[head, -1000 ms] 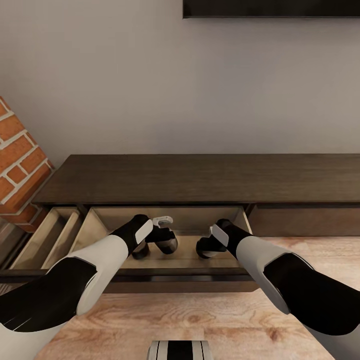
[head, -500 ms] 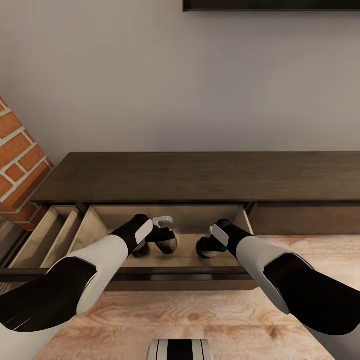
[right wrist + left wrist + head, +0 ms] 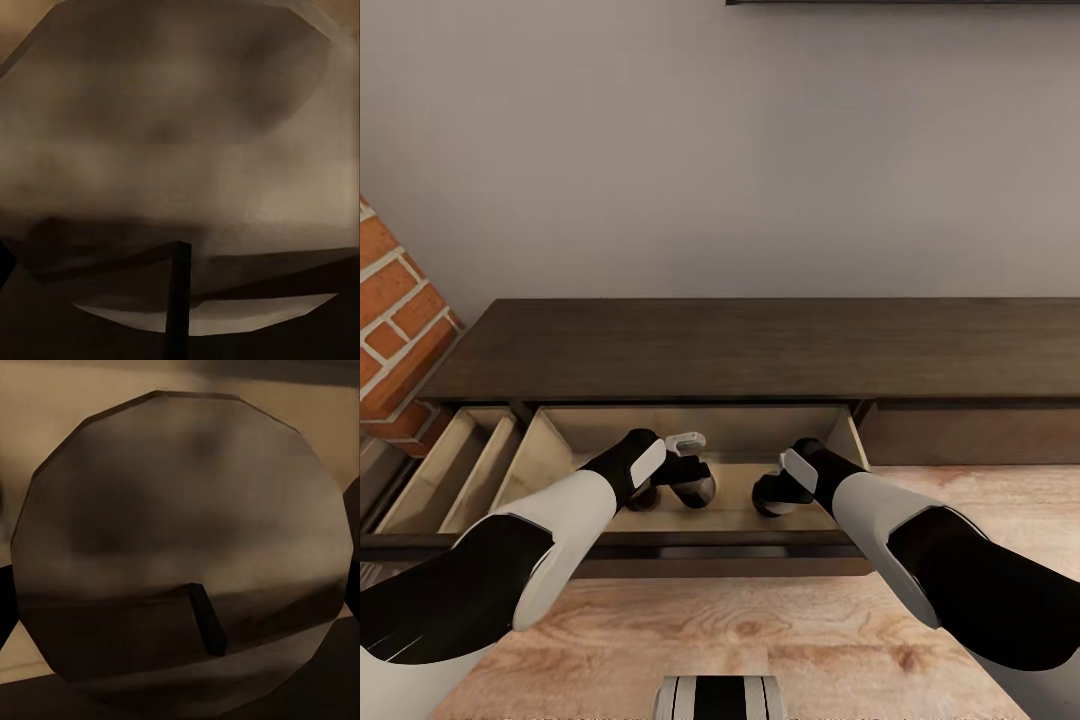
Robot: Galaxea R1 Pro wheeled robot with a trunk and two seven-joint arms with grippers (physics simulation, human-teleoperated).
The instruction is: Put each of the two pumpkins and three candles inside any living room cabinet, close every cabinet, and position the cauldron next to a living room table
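Left gripper (image 3: pixel 643 497) and right gripper (image 3: pixel 768 495): we see both reaching down into the open drawer (image 3: pixel 560 455) of the cabinet (image 3: pixel 760 350), at about 11 and 1 o'clock from our base (image 3: pixel 720 697) at the lower edge of the head view. In that view the fingers are hidden by the wrists, so we cannot tell there how wide either pair stands.

In the left wrist view we look straight onto the flat round top of a candle (image 3: pixel 184 547), grey-brown, with a short dark wick leaning near its lower middle; dark finger edges show at either side of it, just beside its rim. We cannot tell whether they touch, so we cannot say if the left gripper holds it.

In the right wrist view a second candle (image 3: pixel 180 150) sits very close to the lens, its faceted top blurred, a dark upright wick near its lower middle. No fingers are clear here; we cannot tell the right gripper's opening.

Farther out, we see the drawer's pale beige floor and walls around both wrists. At 10 o'clock lies a neighbouring open drawer (image 3: pixel 455 470), and beyond it a brick surface (image 3: pixel 395 300). The cabinet's dark top runs across at 12 o'clock, against a plain grey wall (image 3: pixel 740 150).
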